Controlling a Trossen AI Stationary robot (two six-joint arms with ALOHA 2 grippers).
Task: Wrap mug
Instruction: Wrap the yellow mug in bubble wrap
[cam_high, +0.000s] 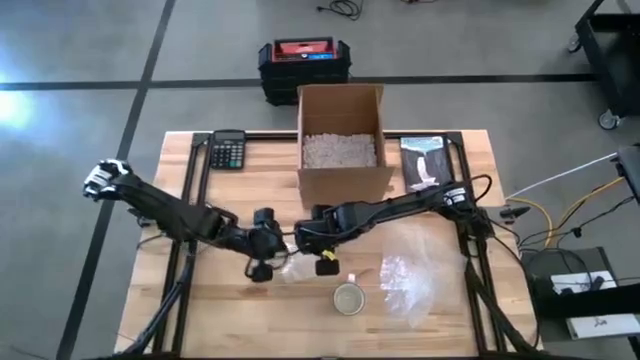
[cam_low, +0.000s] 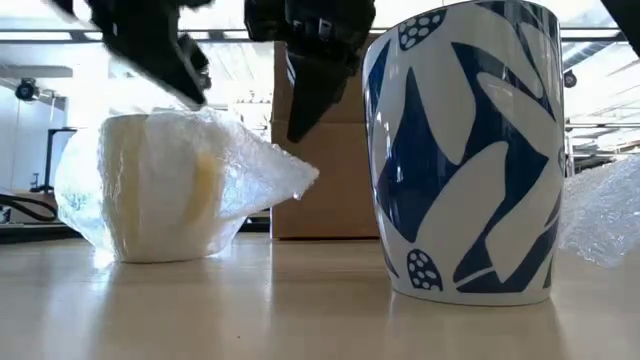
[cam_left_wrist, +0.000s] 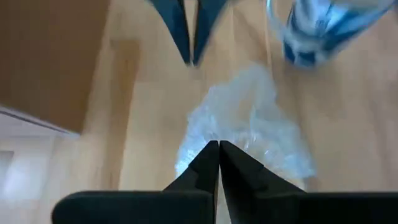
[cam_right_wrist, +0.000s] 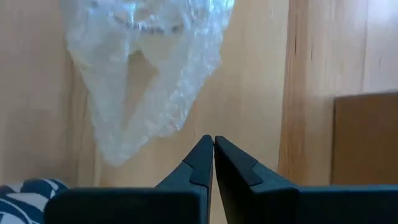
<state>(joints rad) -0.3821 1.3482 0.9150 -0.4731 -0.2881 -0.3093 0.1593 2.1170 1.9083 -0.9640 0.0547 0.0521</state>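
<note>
A pale mug wrapped in bubble wrap (cam_low: 170, 190) (cam_high: 295, 270) stands on the table, a loose tail of wrap (cam_low: 285, 175) sticking out toward the right. My left gripper (cam_left_wrist: 219, 148) (cam_high: 262, 268) is shut and hovers just above the bundle's left side. In the low view a small gap shows under it. My right gripper (cam_right_wrist: 213, 142) (cam_high: 325, 262) is shut too, raised beside the bundle's right side with the wrap (cam_right_wrist: 149, 81) ahead of its tips. A blue-and-white mug (cam_low: 465, 150) (cam_high: 349, 298) stands bare near the front edge.
A loose sheet of bubble wrap (cam_high: 415, 275) lies right of the bare mug. An open cardboard box (cam_high: 342, 140) with packing fill stands at the far middle. A calculator (cam_high: 228, 150) lies far left and a dark packet (cam_high: 425, 162) far right.
</note>
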